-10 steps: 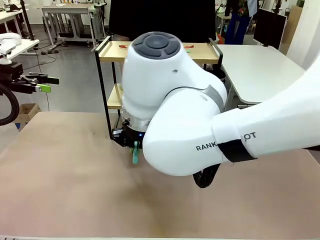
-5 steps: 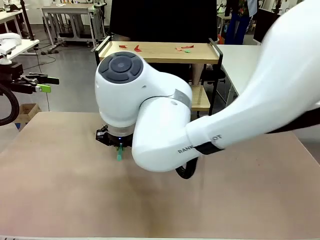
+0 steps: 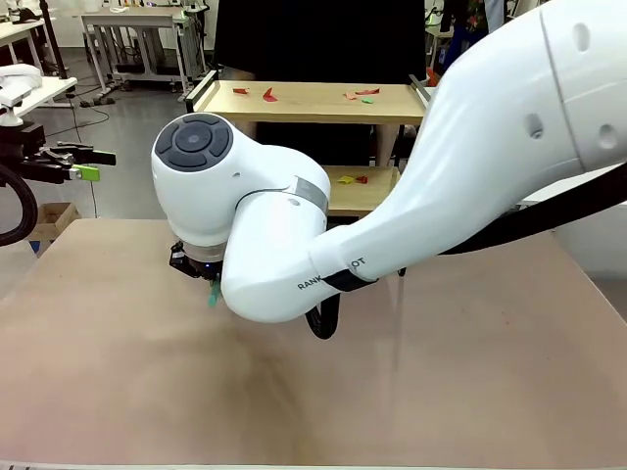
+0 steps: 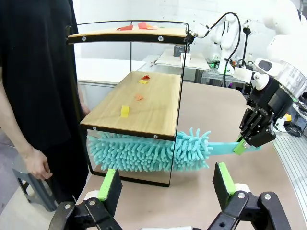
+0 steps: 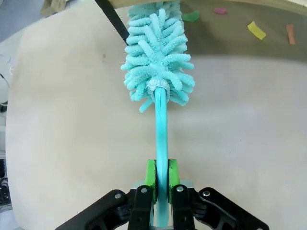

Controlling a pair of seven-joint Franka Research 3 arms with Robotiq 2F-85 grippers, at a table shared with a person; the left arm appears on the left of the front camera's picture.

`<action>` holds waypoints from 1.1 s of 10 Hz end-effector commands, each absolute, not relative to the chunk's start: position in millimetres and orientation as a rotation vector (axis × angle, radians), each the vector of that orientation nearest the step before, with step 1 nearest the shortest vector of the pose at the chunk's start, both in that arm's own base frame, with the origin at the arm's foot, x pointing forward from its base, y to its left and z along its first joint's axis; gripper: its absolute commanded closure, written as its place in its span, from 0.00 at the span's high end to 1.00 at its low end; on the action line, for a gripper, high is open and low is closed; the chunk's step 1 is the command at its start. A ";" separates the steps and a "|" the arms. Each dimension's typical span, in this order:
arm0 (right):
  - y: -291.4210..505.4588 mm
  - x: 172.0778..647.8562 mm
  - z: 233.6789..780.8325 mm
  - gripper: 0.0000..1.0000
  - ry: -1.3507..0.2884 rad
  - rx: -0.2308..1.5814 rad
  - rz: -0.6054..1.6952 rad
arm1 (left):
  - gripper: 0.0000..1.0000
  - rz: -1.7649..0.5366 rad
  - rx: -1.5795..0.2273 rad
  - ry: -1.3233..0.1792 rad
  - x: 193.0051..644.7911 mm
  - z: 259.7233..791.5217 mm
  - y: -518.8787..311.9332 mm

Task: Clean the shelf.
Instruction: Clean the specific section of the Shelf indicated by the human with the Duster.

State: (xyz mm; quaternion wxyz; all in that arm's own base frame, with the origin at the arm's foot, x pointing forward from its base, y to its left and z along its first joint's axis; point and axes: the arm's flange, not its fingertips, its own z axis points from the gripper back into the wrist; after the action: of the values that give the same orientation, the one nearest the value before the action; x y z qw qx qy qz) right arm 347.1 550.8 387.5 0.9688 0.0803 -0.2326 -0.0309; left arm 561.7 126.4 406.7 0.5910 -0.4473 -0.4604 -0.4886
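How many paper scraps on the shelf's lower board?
4 on the lower board, seen from the left wrist view: red scrap and yellow scrap together at the far end, orange scrap midway, second yellow scrap nearest the camera. Others may be hidden.

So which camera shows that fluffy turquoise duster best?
The left wrist view: the duster lies side-on, head partly under the shelf, handle in the right gripper. The right wrist view looks along its handle; the front view catches a turquoise sliver under the right arm.
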 end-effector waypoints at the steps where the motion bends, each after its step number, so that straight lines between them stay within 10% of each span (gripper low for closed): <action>1: 563.4 355.3 382.1 0.13 -0.501 0.153 -0.124 | 1.00 -1.143 -1.036 -1.078 560.8 409.5 125.7; 11: 532.9 392.7 357.4 0.13 -0.376 0.195 -0.051 | 1.00 -1.143 -1.036 -1.078 560.8 409.5 125.7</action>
State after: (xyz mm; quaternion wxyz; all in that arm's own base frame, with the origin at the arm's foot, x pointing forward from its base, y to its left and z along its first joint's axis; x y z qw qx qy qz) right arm 388.9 537.8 356.5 0.9753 0.0849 -0.2006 -0.0361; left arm 561.7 126.4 406.8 0.5909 -0.4473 -0.4604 -0.4886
